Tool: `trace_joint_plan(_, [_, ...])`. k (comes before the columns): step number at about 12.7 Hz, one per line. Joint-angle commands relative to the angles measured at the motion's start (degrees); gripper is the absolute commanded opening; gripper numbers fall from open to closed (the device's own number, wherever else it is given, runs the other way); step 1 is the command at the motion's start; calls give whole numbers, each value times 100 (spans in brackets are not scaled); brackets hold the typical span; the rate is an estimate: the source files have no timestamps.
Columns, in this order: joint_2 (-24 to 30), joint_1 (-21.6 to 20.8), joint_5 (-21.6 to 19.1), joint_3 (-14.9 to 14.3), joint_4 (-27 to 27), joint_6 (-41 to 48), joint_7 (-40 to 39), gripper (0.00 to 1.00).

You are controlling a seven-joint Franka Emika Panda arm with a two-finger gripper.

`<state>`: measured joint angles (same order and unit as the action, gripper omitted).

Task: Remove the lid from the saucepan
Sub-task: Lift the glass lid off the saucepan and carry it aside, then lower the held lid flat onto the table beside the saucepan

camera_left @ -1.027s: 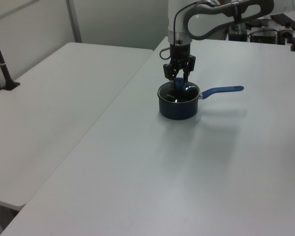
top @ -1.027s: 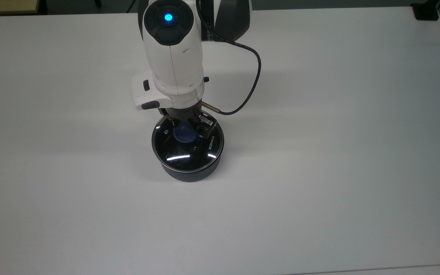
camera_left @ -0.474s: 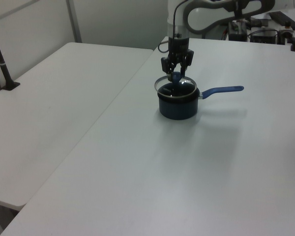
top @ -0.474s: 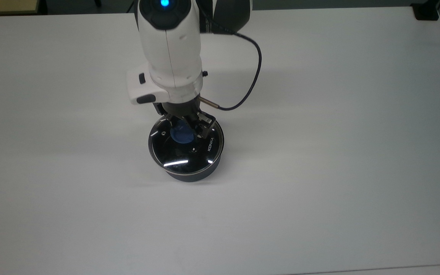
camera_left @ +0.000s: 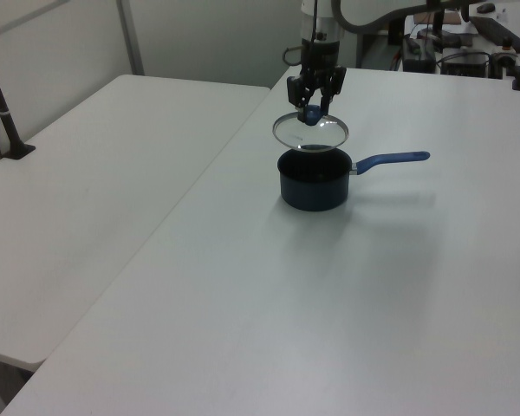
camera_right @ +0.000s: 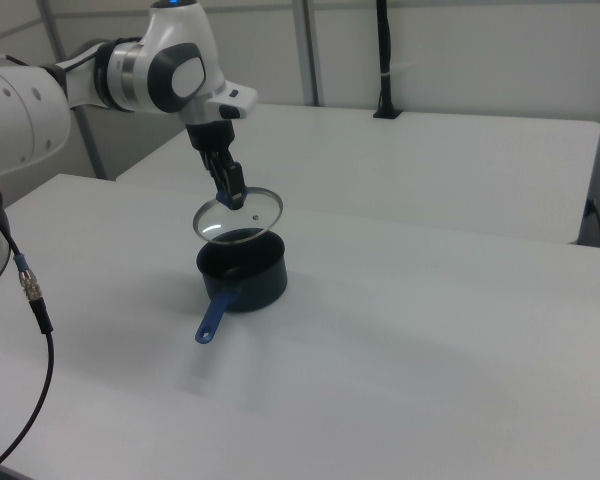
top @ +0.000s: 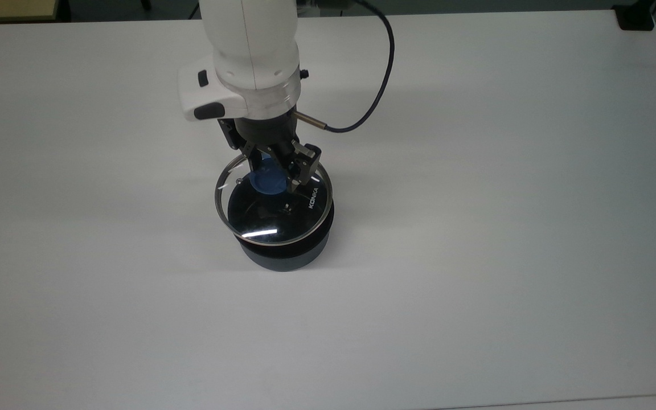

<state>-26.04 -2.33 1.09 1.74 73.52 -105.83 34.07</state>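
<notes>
White tabletop (top: 504, 228) carries one small dark saucepan (camera_left: 312, 191), its long blue handle at 3 o'clock in the left view. One two-finger gripper (camera_left: 314, 111), clamped on the blue knob, holds one clear metal-rimmed glass lid (camera_left: 310, 132) level above the pot's rim, apparently to clear it.

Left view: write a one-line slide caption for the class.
Gripper holds the lid by its knob, clear above the saucepan.

Claw (top: 274, 165) downward, clamped tight
</notes>
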Motion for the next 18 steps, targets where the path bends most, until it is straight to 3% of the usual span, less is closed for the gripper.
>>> trace_joint_plan(1, [266,-197,-3,89,93,335,82,51])
trace_joint_plan(4, [371,-960,23,81,128,607,47,51])
trace_joint_plan(8, [372,-2111,23,81,453,537,65,51])
trace_joint_plan(10, [302,-2490,6,81,742,328,117,51])
trace_joint_plan(12, [109,-2693,67,81,1024,-172,537,51])
trace_joint_plan(18, [-612,-2826,181,55,1024,-754,881,51])
